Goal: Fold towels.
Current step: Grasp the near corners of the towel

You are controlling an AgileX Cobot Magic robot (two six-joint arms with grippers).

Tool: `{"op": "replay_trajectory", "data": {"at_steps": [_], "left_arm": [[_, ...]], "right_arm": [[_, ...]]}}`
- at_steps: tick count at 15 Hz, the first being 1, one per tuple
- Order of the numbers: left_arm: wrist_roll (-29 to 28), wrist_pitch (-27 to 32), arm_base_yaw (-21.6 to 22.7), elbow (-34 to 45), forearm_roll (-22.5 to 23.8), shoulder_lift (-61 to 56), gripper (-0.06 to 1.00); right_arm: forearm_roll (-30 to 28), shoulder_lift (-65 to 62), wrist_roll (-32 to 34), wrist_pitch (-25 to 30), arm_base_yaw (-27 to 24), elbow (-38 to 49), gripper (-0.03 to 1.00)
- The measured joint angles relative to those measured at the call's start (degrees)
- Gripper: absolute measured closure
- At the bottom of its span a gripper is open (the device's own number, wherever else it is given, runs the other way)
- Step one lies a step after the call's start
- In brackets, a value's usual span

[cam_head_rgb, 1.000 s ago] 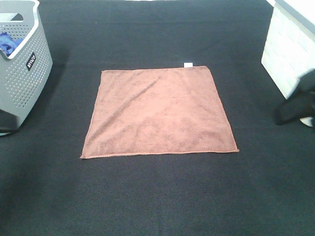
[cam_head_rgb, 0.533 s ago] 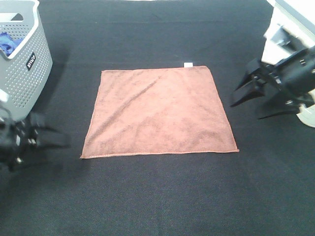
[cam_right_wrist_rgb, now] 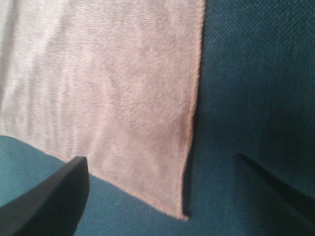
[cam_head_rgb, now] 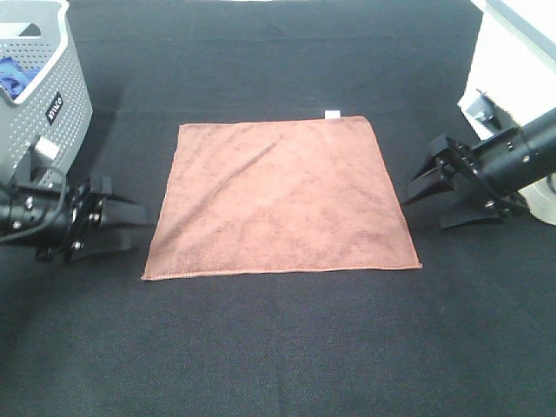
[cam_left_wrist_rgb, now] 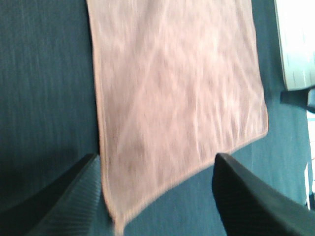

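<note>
Towel (cam_head_rgb: 282,198): reddish-brown, lying flat and unfolded at the middle of the black bench (cam_head_rgb: 278,347). All four edges are visible. A small white tag (cam_head_rgb: 332,114) sits at the far right corner.

Left arm: comes in low from the left edge of the exterior view, passing in front of the grey basket (cam_head_rgb: 52,113). It lies nearly level and is aimed at the towel's left edge, close to the near left corner. The left tool (cam_head_rgb: 139,233) is released, its jaws spread wide, and it grips nothing. Its tips are just beside the hem; they do not touch it. In the left wrist view the dark ribbed fingers (cam_left_wrist_rgb: 64,201) frame the towel's near corner, with the cloth running away between them. That view is blurred.

Right arm: reaches in from the right edge, in front of the white box (cam_head_rgb: 512,78), angled down toward the towel's right edge on its near half. The right tool (cam_head_rgb: 423,214) is also released and spread, with nothing held. A strip of bare bench shows between its tips and the hem. The right wrist view has the near right corner between the two fingers.

Basket holds a blue cloth (cam_head_rgb: 10,76), well apart from the towel.
</note>
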Motion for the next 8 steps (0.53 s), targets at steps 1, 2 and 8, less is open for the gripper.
{"op": "replay_trajectory", "data": {"at_steps": [1, 2, 8], "left_arm": [[-0.97, 0.00, -0.52, -2.58, -0.06, 1.78, 0.32], [-1.55, -0.06, -1.26, -4.07, -0.06, 2.86, 0.32], [-3.67, -3.15, -7.45, -8.02, -1.32, 6.82, 0.32]], "right_arm": [[0.11, 1.55, -0.17, -0.06, 0.00, -0.74, 0.22], [-0.06, 2.41, -0.46, -0.34, 0.00, -0.92, 0.22], [-1.78, 4.30, -0.17, -1.15, 0.97, -1.60, 0.23]]}}
